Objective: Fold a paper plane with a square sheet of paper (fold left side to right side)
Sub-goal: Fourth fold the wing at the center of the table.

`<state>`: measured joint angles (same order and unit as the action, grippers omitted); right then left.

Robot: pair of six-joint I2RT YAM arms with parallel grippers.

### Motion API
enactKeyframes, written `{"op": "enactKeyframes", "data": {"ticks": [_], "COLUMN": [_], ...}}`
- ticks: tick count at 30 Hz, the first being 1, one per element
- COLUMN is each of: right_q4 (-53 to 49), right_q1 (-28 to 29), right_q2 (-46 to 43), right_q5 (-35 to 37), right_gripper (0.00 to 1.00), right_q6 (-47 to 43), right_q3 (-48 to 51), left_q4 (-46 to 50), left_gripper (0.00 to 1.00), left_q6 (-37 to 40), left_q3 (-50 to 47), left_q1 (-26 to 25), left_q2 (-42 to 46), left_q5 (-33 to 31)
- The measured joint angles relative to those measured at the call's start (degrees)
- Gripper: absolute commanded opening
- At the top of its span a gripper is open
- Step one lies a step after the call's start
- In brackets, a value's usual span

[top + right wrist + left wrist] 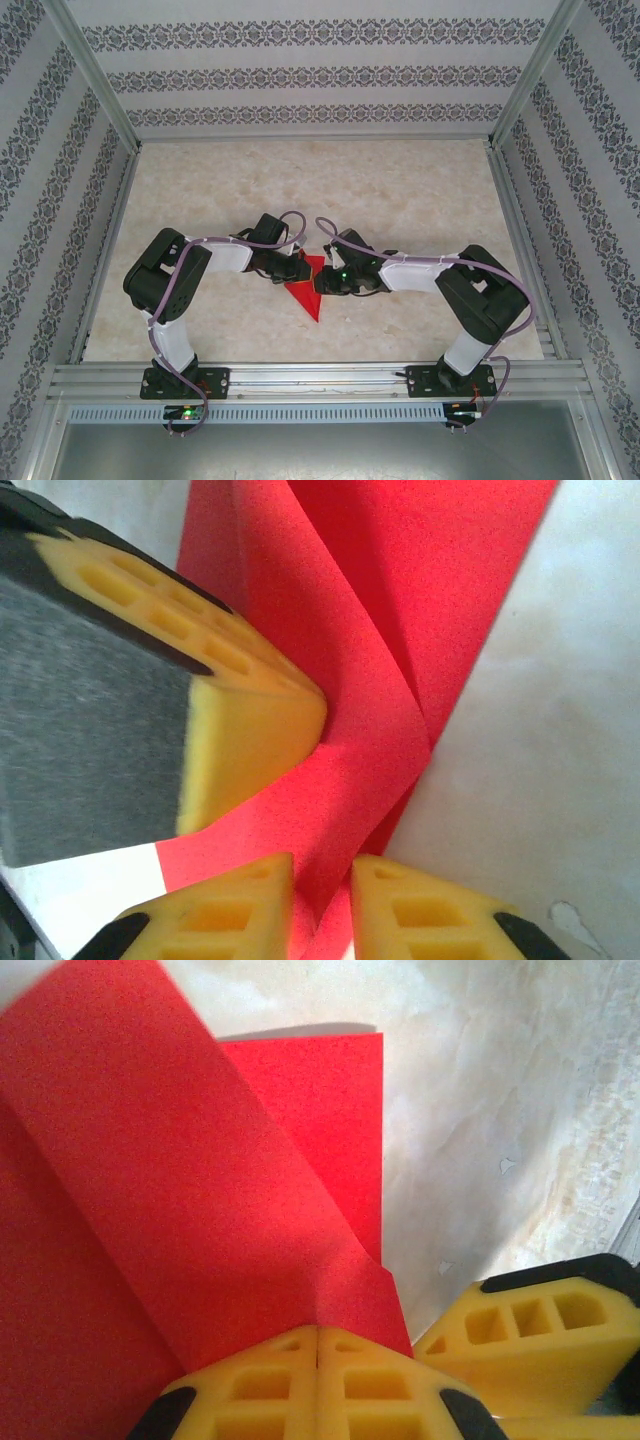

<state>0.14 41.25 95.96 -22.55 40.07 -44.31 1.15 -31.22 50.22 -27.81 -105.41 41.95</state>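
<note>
Sheet of paper matt, fine-grained; fingertips probably moulded plastic, matt; table at right smooth, faintly glossy

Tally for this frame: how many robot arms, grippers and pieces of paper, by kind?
Robot arms: 2 (left arm, right arm)
Grippers: 2 (left gripper, right gripper)
Folded red paper: 1
Total: 5
</note>
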Motion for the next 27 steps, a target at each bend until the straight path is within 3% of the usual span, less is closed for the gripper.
{"op": "enactKeyframes", "data": {"ticks": [11, 18, 23, 27], "right_q4": [0.1, 1.2, 3.8, 5.6], "right_q1": [-1.4, 0.2, 0.6, 1.0], "right_q2": [-6.4, -8.3, -8.1, -6.7], "right_q5": [-1.9, -3.5, -4.8, -5.0], "right_gripper": [0.28, 0.2, 0.35, 0.37], "right_q6": [1.3, 4.7, 6.8, 8.3], "right_q3": [0.9, 4.5, 5.9, 6.3], "left_q4": [-0.3, -0.3, -0.3, -0.3], "left_gripper": [0.0, 0.0, 0.0, 0.0], "left_q6": [0.0, 0.0, 0.0, 0.0], "left_q3": [-0.1, -0.1, -0.1, -0.1], "left_q1": [0.0, 0.0, 0.0, 0.0], "left_q2": [0.0, 0.0, 0.0, 0.0], "left_q5": [0.0, 0.0, 0.0, 0.0]}}
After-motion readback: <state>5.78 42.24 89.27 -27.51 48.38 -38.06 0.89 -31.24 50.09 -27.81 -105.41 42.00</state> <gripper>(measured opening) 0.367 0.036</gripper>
